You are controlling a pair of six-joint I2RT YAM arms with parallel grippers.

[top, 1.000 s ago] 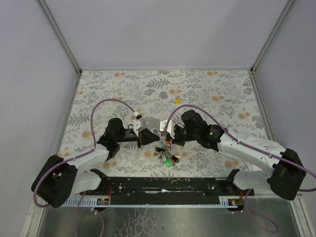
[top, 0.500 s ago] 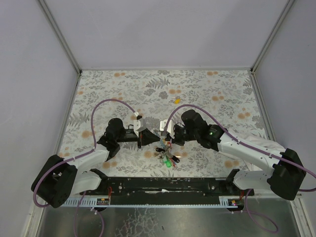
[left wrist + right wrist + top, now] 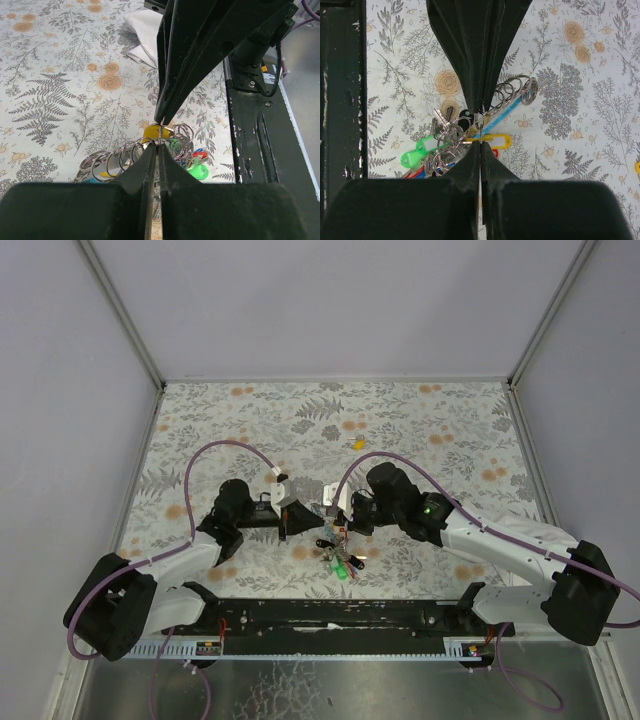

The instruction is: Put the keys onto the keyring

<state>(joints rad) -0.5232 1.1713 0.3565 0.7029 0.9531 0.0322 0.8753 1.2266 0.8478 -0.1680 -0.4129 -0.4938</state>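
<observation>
Left gripper (image 3: 159, 148) and right gripper (image 3: 163, 118), tips meeting, each pinch shut on the thin keyring (image 3: 162, 126), likely bracing it above the keys (image 3: 440, 142) for threading.

Your table (image 3: 250, 410) wears a grey fern and orange-flower print, with lilac walls (image 3: 330, 300) at its far and side edges. A black rail (image 3: 330, 612) runs along its near edge.
</observation>
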